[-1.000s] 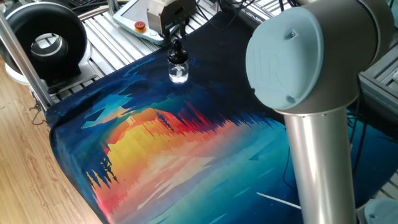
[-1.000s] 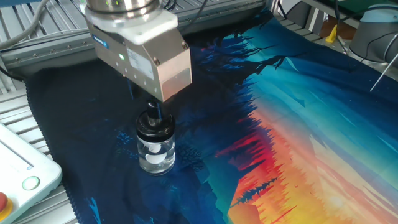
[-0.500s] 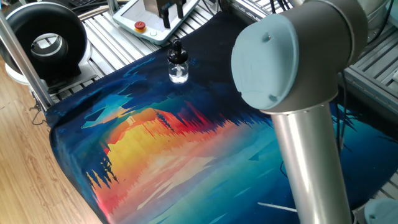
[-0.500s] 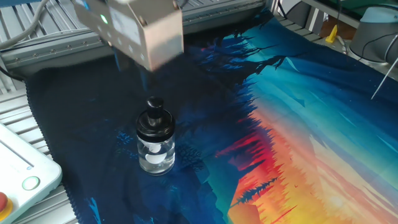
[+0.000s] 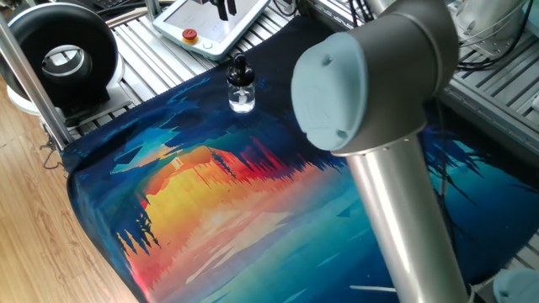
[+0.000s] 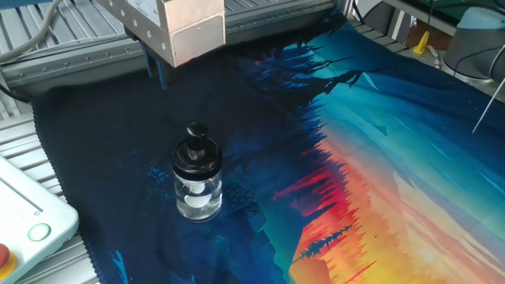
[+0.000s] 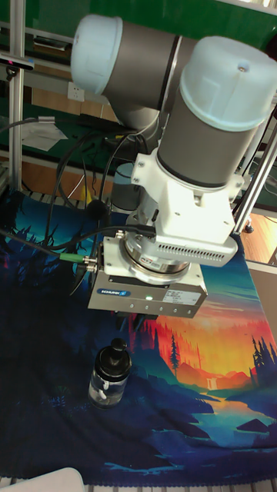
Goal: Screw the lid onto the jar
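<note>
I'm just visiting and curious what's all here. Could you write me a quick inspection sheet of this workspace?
Surface: table under a sunset-landscape printed cloth.
Job's things: lid sits on the jar, which stands upright on the cloth's dark part.
Clutter: white pendant with red button; black ring-shaped device.
Grippers: gripper raised above the jar, touching nothing; open or shut unclear.
Cables: black cables behind the arm.
Surroundings: wooden floor, metal frame.

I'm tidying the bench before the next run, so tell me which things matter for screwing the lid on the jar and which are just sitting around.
Belongs to the job:
- small black bulb-topped lid, sitting on the jar
- tiny clear glass jar
- gripper, raised above

Just lying about:
- large black ring-shaped device
- pale control pendant with red round button
- colourful sunset-print cloth
</note>
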Controlling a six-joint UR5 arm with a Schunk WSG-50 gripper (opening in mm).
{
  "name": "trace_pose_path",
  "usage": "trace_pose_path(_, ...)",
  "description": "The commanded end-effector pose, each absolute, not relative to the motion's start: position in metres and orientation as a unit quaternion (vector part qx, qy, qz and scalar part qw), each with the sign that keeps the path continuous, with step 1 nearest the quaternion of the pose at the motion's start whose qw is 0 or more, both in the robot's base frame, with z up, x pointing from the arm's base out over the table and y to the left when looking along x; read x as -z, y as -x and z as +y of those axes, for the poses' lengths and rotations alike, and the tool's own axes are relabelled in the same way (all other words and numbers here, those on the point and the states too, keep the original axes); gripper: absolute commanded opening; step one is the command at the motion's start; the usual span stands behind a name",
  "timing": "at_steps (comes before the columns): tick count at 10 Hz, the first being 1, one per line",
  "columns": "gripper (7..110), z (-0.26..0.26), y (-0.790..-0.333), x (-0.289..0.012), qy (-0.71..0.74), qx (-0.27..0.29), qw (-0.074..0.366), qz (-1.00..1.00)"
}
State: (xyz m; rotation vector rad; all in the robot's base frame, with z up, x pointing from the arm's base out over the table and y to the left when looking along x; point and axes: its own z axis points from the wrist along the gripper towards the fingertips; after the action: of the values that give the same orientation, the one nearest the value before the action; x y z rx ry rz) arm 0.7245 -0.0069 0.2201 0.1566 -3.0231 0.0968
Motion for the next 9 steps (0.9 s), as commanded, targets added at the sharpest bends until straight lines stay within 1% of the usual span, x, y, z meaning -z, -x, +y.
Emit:
trace_pose_path(1,7,-0.002,-0.722,-0.225,-0.050,-0.025,0.063,-0.996)
trace_pose_path(2,7,0.004,-0.729,-0.224,-0.051,-0.012,0.050,-0.997)
trace_pose_path(3,7,0.009,-0.731,-0.223,-0.050,-0.002,0.048,-0.998)
trace_pose_path(7,7,0.011,-0.729,-0.222,-0.047,0.001,0.053,-0.998)
trace_pose_path(9,7,0.017,-0.731,-0.221,-0.044,0.013,0.051,-0.998)
